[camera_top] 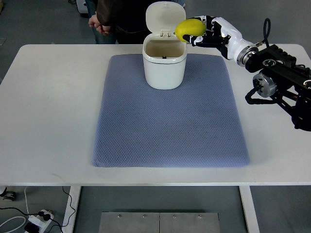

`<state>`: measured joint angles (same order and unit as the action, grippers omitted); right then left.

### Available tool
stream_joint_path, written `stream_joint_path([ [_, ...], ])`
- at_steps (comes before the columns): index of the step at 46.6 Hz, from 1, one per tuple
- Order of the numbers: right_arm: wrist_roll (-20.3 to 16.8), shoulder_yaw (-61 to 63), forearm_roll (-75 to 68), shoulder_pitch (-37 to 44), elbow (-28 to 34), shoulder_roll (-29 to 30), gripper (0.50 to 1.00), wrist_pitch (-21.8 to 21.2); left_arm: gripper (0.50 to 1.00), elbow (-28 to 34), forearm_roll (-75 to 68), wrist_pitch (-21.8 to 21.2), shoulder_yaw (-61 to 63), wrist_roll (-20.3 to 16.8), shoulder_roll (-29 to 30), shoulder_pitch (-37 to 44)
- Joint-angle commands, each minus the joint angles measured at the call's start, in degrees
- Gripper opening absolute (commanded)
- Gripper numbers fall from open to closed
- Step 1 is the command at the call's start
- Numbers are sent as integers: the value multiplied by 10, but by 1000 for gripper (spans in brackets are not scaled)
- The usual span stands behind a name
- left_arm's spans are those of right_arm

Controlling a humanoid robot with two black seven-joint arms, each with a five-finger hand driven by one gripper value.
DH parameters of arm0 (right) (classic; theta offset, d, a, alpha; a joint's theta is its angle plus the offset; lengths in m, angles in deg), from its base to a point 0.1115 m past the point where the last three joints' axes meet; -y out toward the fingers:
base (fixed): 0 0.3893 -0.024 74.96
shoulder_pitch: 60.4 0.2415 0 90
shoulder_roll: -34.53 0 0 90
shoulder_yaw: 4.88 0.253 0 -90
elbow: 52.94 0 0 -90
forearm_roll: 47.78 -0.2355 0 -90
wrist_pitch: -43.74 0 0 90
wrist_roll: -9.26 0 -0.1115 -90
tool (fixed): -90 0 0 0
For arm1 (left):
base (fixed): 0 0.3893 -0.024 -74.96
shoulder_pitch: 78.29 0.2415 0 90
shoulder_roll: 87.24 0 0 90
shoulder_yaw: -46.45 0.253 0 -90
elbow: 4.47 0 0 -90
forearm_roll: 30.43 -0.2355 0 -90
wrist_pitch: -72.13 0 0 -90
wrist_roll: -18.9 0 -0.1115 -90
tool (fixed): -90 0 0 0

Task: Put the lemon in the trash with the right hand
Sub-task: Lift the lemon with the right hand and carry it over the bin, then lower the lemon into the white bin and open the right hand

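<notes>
The lemon (189, 29) sits in my right hand (210, 35), held in the air just beside the upper right edge of the trash bin (164, 64), level with its raised lid (164, 17). My fingers (198, 41) are curled around the yellow fruit from the right and from beneath, clamped on it, so most of its left side shows bare. The lemon is close to the rim but not yet over the opening; whether it touches the lid I cannot tell.

The bin is white, stands upright, its lid flipped back and open, its inside dark tan. It rests near the far edge of a blue-grey mat (170, 116), which lies flat on the white desk (48, 111). My right arm (277, 73) comes in from the right edge, white at the wrist and black further back, above the desk's far right corner.

Beyond the desk's far edge a person (109, 19) stands, hands clasped in front.
</notes>
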<state>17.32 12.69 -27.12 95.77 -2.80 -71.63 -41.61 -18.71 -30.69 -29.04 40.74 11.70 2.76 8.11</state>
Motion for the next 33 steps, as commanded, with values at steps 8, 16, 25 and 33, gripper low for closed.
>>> stream_joint_path([
  [8, -23, -18, 0, 22, -14, 29, 500, 10, 1000, 0, 0, 0, 0, 0, 0, 0],
  [16, -27, -25, 0, 28, -36, 50, 500, 19, 1000, 0, 0, 0, 0, 0, 0, 0],
  [25, -28, -26, 0, 37, -61, 74, 500, 19, 1000, 0, 0, 0, 0, 0, 0, 0],
  [33, -33, -37, 0, 48, -80, 90, 500, 19, 1000, 0, 0, 0, 0, 0, 0, 0],
])
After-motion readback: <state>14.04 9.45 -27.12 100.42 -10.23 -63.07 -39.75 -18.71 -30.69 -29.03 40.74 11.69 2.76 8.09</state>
